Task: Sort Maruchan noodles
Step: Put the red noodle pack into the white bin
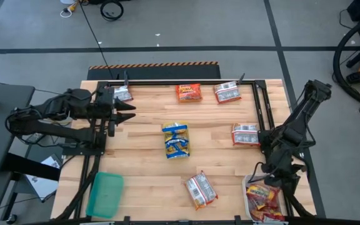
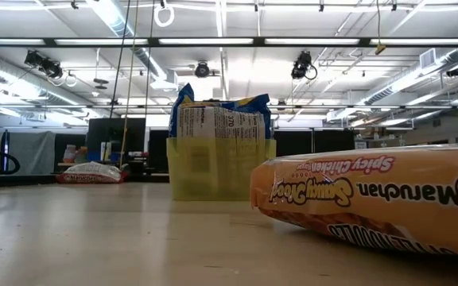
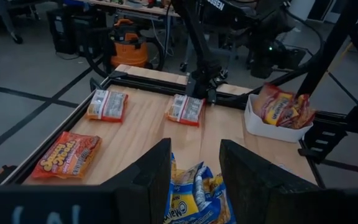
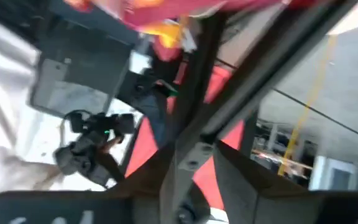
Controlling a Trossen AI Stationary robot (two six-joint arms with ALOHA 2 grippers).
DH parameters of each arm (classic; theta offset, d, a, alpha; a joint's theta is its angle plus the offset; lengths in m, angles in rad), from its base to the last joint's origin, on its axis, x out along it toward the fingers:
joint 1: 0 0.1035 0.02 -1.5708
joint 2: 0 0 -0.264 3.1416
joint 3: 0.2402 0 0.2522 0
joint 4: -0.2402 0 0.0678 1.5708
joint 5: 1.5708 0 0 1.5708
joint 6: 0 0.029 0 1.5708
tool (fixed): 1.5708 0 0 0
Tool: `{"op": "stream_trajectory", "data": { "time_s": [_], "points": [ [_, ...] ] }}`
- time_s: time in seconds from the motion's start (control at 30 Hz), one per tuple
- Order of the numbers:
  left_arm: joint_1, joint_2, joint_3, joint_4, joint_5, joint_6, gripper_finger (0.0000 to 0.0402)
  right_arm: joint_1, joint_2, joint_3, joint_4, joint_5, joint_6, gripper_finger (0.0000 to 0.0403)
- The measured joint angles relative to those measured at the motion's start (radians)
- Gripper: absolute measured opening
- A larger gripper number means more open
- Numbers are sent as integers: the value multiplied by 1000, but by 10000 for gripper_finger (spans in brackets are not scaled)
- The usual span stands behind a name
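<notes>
Packets: noodle packets lie scattered on the wooden worktop (image 1: pixel 142 181); a blue-and-yellow pair (image 1: pixel 176 140) sits at its middle, an orange packet (image 1: pixel 189 92) and a silver-white one (image 1: pixel 227 92) near the far edge, another silver-white one (image 1: pixel 245 134) by the right edge.
Tray: white tray (image 1: pixel 250 201) at the near right corner holds orange-red packets (image 1: pixel 262 195).
Green tray: (image 1: pixel 105 194) near left corner.
Left gripper: (image 1: pixel 130 111) over the left edge, fingers spread, nothing between them.
Right gripper: (image 1: pixel 269 177) above the white tray; cannot tell its fingers' state.
Low view only: orange packet (image 2: pixel 372 202) reads "Maruchan", "Spicy Chicken", upside down.
Left wrist view only: "Maruchan" partly legible on the blue packet (image 3: pixel 194 199).
</notes>
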Motion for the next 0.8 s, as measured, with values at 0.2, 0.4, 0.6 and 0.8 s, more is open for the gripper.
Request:
{"op": "stream_trajectory", "data": {
  "time_s": [0.2, 0.4, 0.6, 0.8],
  "points": [
    [-11, 53, 0, 44, 0, -4, 141, -66, 41, 1, -68, 322, -149, 129],
    [-65, 134, -1, 100, 2, -3, 141, -101, 113, -1, -280, 322, -375, 126],
    [-78, 144, -1, 101, 0, -29, 141, -106, 120, 31, -382, 309, -425, 125],
    [-79, 143, -1, 100, 1, -45, 141, -119, 143, 136, -835, 383, -564, 125]
  ]
}}
